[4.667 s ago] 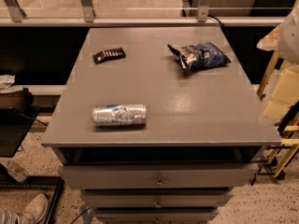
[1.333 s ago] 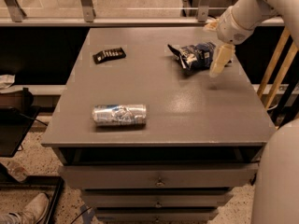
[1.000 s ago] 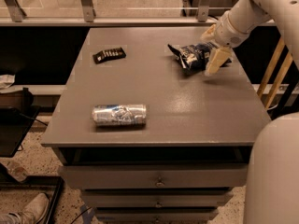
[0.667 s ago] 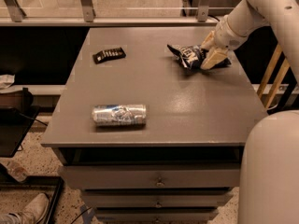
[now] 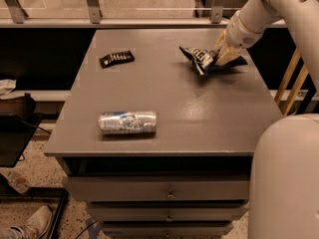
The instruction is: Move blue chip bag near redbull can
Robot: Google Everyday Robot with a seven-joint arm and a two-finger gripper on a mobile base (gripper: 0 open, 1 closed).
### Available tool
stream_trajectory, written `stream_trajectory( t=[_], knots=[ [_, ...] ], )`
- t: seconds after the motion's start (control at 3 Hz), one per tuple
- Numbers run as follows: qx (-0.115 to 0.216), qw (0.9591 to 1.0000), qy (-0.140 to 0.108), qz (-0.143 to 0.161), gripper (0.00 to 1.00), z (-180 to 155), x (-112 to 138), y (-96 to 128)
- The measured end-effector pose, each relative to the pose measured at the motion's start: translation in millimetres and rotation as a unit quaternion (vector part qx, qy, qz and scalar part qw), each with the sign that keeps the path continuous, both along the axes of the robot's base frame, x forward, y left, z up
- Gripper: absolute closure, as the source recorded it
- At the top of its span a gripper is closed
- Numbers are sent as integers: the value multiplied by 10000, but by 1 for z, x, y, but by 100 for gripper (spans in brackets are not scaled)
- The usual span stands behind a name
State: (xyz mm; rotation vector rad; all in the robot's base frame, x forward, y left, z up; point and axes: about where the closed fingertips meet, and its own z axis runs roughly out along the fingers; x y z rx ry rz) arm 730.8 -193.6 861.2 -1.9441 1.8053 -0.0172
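Note:
The blue chip bag lies at the far right of the grey table, wrinkled, with white lettering and a dark end pointing left. My gripper comes in from the upper right and rests down on the right half of the bag, covering that part. The redbull can lies on its side near the table's front left edge, well apart from the bag and the gripper.
A flat black packet with white marks lies at the far left of the table. My arm's white body fills the lower right corner. Drawers sit under the tabletop; a rail and glass run behind it.
My gripper has moved from beside the bag's right end down and left onto the bag. The can and the black packet have not moved.

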Motion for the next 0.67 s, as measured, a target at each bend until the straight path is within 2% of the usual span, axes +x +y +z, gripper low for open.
stream_trajectory(
  t=[0.33, 0.67],
  knots=[
    [-483, 9987, 91, 107, 100, 27, -12, 17],
    [-713, 9966, 405, -8, 100, 40, -26, 36]
  ],
)
